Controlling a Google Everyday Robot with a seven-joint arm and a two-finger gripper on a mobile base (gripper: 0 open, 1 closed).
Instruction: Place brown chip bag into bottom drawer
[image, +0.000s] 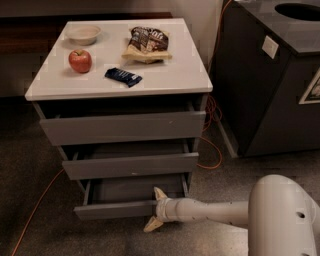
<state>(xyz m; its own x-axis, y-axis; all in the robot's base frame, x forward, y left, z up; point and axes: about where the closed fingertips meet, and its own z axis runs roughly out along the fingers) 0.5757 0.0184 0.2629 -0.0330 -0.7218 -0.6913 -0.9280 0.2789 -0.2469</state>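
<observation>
The brown chip bag (146, 43) lies on the white cabinet top (170, 75) at the back, right of the middle. The bottom drawer (115, 209) is pulled partly out and its shallow grey inside shows. My gripper (156, 209) is at the right end of that drawer's front, with one finger above the front edge and one below it. The fingers are spread apart and hold nothing. My white arm reaches in from the lower right.
A red apple (80, 60), a white bowl (83, 34) and a small dark-blue wrapped bar (123, 76) also lie on the top. The two upper drawers stand slightly open. A dark bin (280, 75) stands to the right. An orange cable (35, 210) runs on the floor.
</observation>
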